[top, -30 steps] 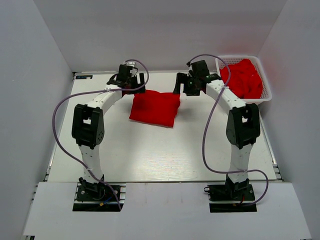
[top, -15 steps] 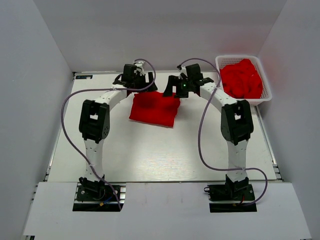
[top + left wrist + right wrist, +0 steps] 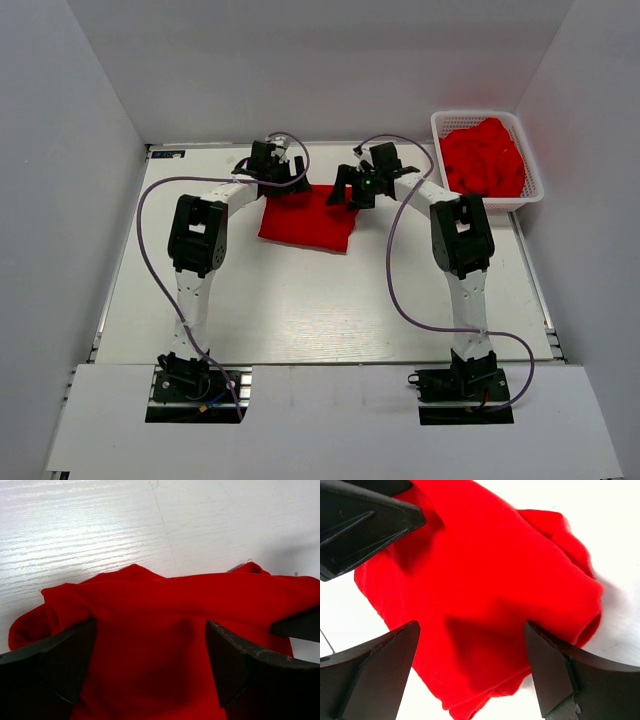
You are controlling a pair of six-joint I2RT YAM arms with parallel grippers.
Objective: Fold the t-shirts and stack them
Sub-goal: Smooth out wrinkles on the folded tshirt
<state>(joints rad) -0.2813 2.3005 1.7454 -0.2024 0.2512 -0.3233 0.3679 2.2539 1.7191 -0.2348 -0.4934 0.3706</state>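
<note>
Now: both claws wide open over one folded shirt

White table (image 3: 300,300) carries everything. In the far-right corner sits a white mesh basket (image 3: 475,114), heaped with crumpled red t-shirts (image 3: 483,158); the count can't be told. At far centre lies one folded red t-shirt (image 3: 308,218), a thick rumpled pad lying flat. It is judged light, soft and floppy, not slippery, not fragile. Its layers would likely sag and slide apart if lifted at one point, so it is best pinched through all layers at two corners. Left gripper (image 3: 285,178) is over its far-left edge and right gripper (image 3: 352,188) over its far-right edge. Both are spread fully and grip nothing. Contact with the cloth can't be told.
</note>
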